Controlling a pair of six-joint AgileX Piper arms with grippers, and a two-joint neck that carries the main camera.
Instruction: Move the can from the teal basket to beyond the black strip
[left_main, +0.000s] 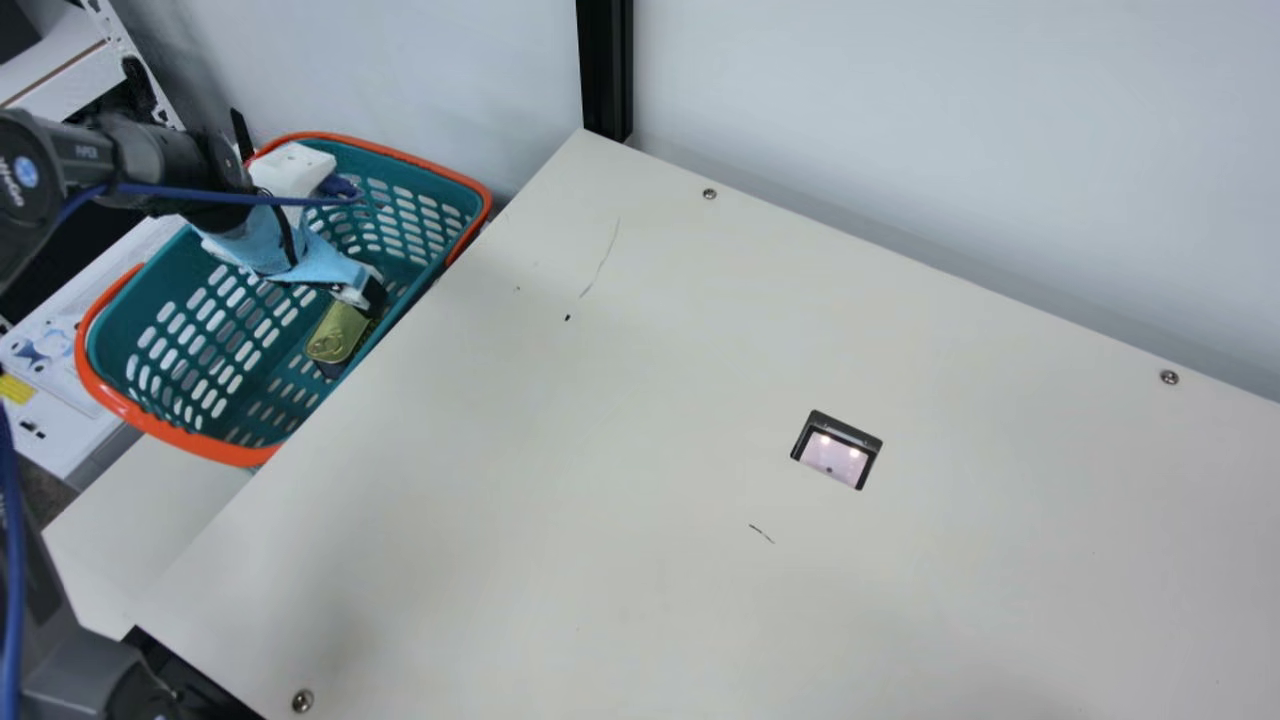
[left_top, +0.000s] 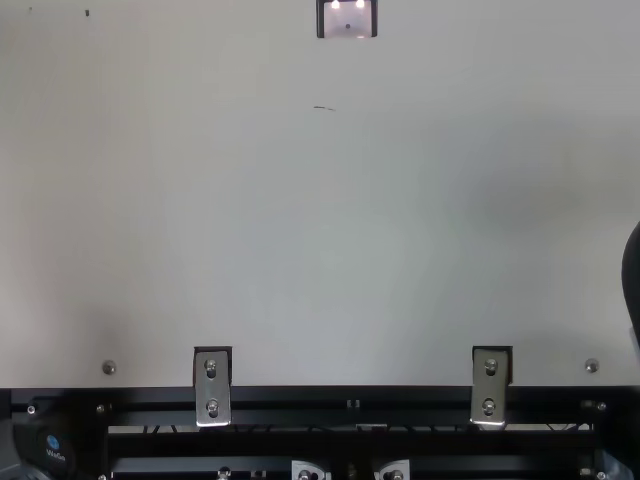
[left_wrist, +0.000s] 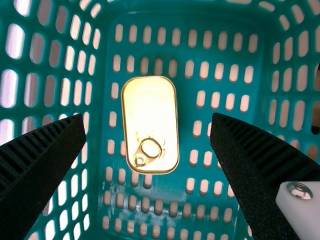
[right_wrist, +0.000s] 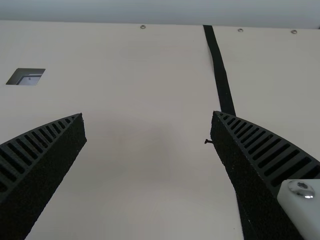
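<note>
Left black ribbed jaws (left_wrist: 148, 120) apart, nearer arm. Gold rounded-rectangular metal can (left_wrist: 150, 110) inside teal plastic basket (left_wrist: 200, 12), straight ahead, long axis crosswise to closing direction. Right jaws (right_wrist: 148, 117) apart.

Main view: far end of can (left_main: 338, 335) covered by left gripper (left_main: 372, 296). Near side of basket (left_main: 185, 437) partly behind table edge; left arm (left_main: 165, 160) covers some of its rim, itself cut off at left. Small dark patch at can's near end: unidentifiable. Top view: opening (left_top: 347, 20) cut by top edge; dark shape (left_top: 631, 275) cut by right edge, identity unclear. Left wrist view: basket rim out of frame. Right wrist view: strip (right_wrist: 220, 72) partly hidden behind one finger (right_wrist: 250, 185) of right gripper (right_wrist: 148, 114).
</note>
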